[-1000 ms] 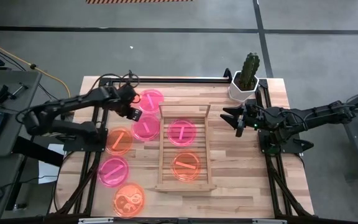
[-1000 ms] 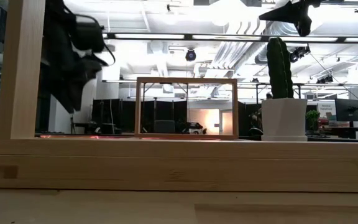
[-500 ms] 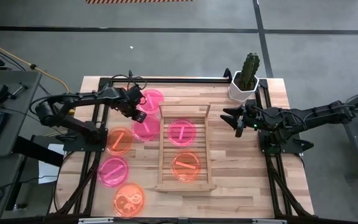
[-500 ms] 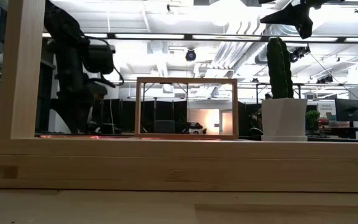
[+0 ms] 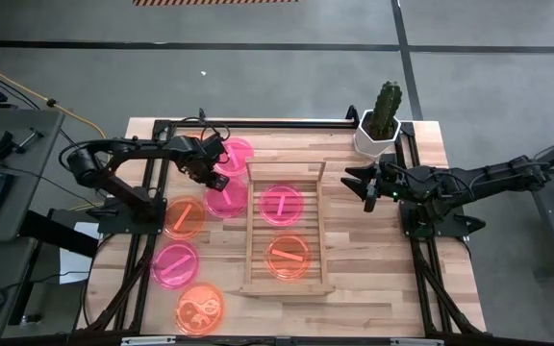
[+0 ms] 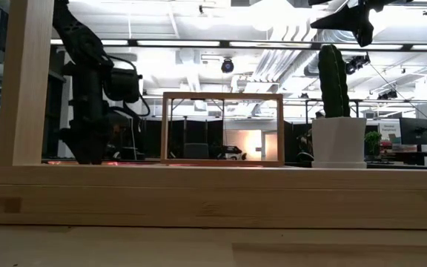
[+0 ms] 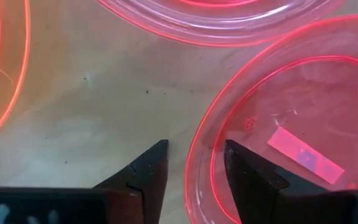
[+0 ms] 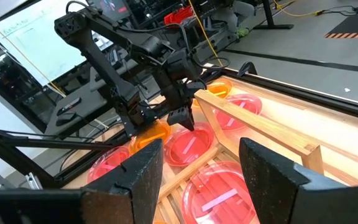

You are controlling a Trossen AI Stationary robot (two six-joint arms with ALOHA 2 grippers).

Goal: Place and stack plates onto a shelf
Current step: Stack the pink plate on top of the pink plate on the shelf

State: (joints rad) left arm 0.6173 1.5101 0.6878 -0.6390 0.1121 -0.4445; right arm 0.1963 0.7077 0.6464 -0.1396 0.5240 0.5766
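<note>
My left gripper (image 5: pixel 215 179) is open and low over the table, at the left edge of a pink plate (image 5: pixel 226 198) that lies flat next to the shelf (image 5: pixel 287 281). In the left wrist view its fingers (image 7: pixel 194 177) straddle that plate's rim (image 7: pixel 197 155), one inside and one outside. Another pink plate (image 5: pixel 237 152) lies farther back. An orange plate (image 5: pixel 185 217), a pink plate (image 5: pixel 175 264) and an orange plate (image 5: pixel 199 308) lie nearer. A pink plate (image 5: pixel 281 204) and an orange plate (image 5: pixel 287 256) lie on the shelf's slats. My right gripper (image 5: pixel 365 185) is open and empty, right of the shelf. My left gripper points down with one finger (image 7: pixel 247 171) inside the pink plate and the other (image 7: pixel 151 168) outside it, the rim's left edge (image 7: pixel 196 168) between them. I cannot tell whether either finger touches the plate. The plate lies flat on the table.
A potted cactus (image 5: pixel 383 120) in a white pot stands at the table's far right corner. The shelf's raised rail (image 5: pixel 286 168) is at its far end. Bare tabletop (image 5: pixel 373 259) lies right of the shelf.
My left gripper has gone down to the table and a little toward the shelf, ending at the left rim of the pink plate. The plates have not moved.
</note>
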